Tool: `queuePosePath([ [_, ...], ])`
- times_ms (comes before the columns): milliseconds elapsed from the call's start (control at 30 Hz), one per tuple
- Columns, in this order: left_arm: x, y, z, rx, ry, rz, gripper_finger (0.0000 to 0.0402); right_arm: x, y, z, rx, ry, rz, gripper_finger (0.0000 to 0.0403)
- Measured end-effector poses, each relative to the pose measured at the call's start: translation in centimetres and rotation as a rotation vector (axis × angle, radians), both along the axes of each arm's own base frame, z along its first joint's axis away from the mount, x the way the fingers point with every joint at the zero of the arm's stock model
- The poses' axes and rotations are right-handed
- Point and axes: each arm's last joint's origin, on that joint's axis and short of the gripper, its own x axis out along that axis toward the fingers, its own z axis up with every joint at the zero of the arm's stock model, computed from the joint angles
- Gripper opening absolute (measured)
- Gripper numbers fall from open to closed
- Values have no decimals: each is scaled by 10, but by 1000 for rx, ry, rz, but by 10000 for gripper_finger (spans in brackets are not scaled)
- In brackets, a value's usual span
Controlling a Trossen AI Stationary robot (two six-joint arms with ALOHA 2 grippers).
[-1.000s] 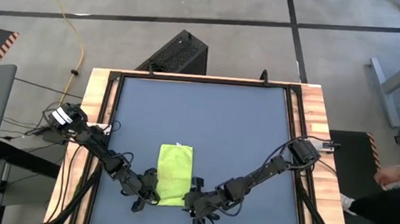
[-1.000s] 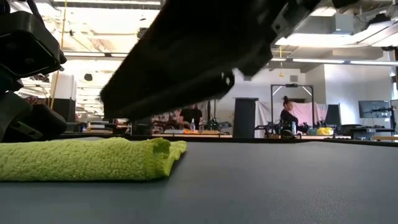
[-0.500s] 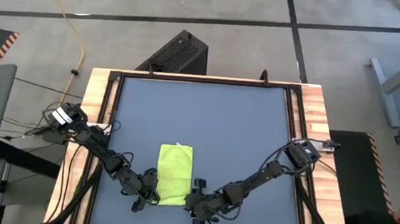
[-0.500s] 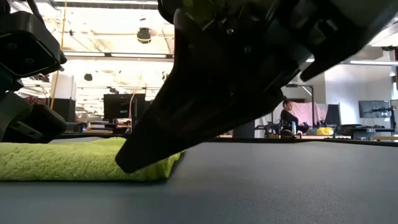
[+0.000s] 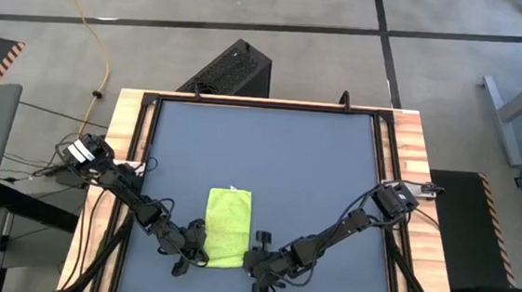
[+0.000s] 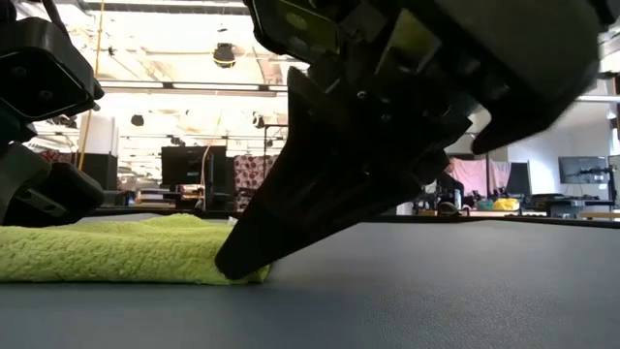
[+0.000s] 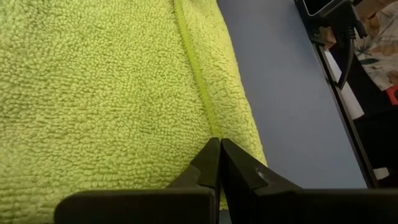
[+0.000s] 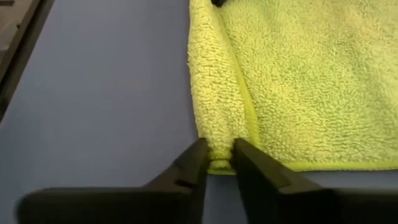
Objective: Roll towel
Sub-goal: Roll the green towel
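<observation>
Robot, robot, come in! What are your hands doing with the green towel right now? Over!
Left end effector shut, at towel near corner. Right end effector pinching the other near corner. Towel flat, not rolled yet. Nothing in the way.

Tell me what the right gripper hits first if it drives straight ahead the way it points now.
The towel. The right gripper already has its fingertips around the towel's near corner, at the folded edge, so going on it would push into that fold and probably bunch it up along the blue mat.
</observation>
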Motion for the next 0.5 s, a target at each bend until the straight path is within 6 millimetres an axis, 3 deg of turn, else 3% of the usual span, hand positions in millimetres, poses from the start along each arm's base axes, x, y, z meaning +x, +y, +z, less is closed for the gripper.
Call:
queuePosePath([
  [200, 0, 0, 0, 4, -2, -2, 19, 4, -3, 2, 160, 33, -10, 15],
  [500, 0, 0, 0, 10, -5, -7, 43, 14, -15, 3, 459, 124, -91, 16],
])
